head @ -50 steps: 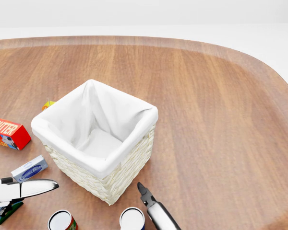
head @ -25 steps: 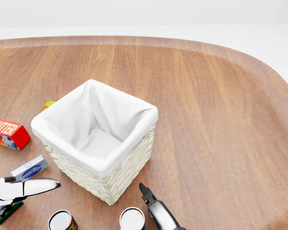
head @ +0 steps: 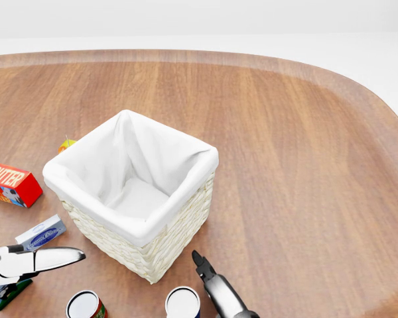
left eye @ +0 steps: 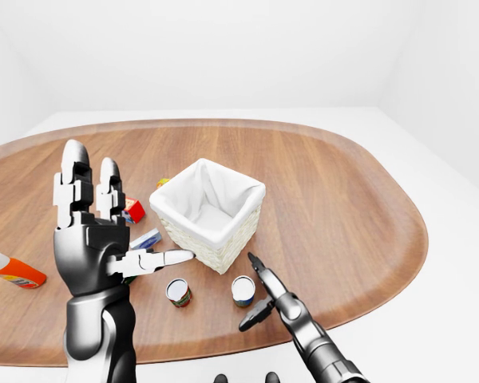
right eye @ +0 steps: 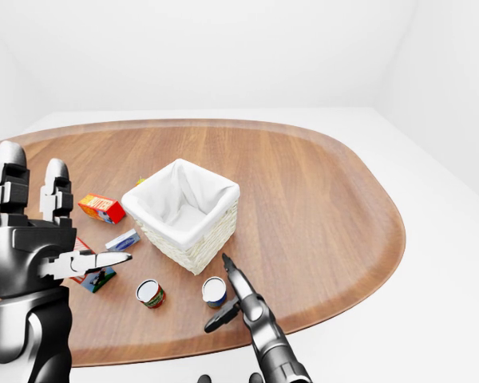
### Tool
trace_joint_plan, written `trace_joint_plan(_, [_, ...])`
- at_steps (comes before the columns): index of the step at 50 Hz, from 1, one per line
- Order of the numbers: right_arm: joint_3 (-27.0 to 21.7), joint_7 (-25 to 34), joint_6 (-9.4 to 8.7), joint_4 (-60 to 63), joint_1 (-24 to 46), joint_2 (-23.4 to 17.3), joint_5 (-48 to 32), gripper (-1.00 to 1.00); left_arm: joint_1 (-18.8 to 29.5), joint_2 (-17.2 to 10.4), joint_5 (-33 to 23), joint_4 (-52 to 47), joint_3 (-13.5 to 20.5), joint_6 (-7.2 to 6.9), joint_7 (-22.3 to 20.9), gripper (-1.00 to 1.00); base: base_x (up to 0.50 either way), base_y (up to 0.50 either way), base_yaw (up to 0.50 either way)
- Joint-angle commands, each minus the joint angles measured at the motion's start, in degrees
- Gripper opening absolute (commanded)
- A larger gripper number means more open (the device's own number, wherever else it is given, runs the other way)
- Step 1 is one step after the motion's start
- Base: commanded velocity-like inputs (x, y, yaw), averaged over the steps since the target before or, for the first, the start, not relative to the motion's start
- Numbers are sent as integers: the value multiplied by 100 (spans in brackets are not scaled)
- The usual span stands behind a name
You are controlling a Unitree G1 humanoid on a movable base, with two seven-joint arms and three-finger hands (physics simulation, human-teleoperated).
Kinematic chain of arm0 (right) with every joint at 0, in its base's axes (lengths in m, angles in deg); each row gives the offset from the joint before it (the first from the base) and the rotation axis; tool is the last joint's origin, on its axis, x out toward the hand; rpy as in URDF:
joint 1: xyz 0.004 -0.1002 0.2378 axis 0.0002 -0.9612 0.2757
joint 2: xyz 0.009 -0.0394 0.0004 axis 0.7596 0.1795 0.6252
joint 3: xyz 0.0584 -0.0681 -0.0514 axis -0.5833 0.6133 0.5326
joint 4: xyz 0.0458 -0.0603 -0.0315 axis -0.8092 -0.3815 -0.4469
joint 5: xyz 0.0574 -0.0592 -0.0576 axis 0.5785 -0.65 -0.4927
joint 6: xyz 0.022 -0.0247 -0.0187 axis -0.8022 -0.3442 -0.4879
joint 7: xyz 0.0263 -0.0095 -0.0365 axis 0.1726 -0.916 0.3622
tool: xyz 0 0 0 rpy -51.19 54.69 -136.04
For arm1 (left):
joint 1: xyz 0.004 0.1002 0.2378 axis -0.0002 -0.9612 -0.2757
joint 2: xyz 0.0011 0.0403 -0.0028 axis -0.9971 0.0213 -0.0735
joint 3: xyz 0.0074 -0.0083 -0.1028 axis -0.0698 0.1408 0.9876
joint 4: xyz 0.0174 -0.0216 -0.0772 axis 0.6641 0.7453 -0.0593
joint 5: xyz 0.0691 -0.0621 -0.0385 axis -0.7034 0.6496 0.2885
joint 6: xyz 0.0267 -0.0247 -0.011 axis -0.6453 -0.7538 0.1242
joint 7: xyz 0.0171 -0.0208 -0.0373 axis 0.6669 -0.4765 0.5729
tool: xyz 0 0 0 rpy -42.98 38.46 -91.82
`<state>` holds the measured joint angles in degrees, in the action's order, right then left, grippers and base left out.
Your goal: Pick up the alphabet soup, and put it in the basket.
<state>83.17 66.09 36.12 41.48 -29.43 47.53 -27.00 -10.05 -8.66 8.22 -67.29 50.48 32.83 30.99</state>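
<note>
The basket (head: 160, 244) is wicker with a white cloth lining and stands upright in the middle of the wooden table. Two cans stand below it in the left-eye view: one with a blue label (left eye: 242, 290) and one with a red and green label (left eye: 177, 292). I cannot read either label. My right hand (left eye: 256, 293) is open, just right of the blue-label can, with one finger pointing up towards the basket and the thumb low. It holds nothing. My left hand (left eye: 120, 215) is raised at the left, open, fingers spread, and empty.
A red butter box (head: 10, 184) and a small blue and white box (head: 41, 233) lie left of the basket. An orange bottle (left eye: 13, 272) lies at the far left. A dark box (right eye: 96, 279) sits under my left hand. The table edge (left eye: 367, 299) curves near the right.
My right hand has edged slightly towards the right beside the blue-label can. My left hand has drifted a little. The cans and basket have not moved.
</note>
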Motion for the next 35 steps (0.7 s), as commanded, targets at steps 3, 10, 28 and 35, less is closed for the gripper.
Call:
trace_joint_plan(3, [28, -19, 0, 47, -20, 2, -62, 100, 9, -5, 3, -21, 11, 0, 2, 100, 0, 0, 0])
trace_joint_plan(10, [33, -49, 0, 43, -32, -3, -98, -100, 8, -7, 7, -13, 22, 0, -9, 100, 0, 0, 0])
trace_joint_plan(28, [35, -71, 0, 8, -30, -4, -166, -100, 5, -5, 4, -5, 26, 0, -17, 100, 0, 0, 0])
trace_joint_plan(35, [35, -68, 0, 36, -41, -3, -164, -100, 12, -7, 17, -11, 39, 0, -16, 100, 0, 0, 0])
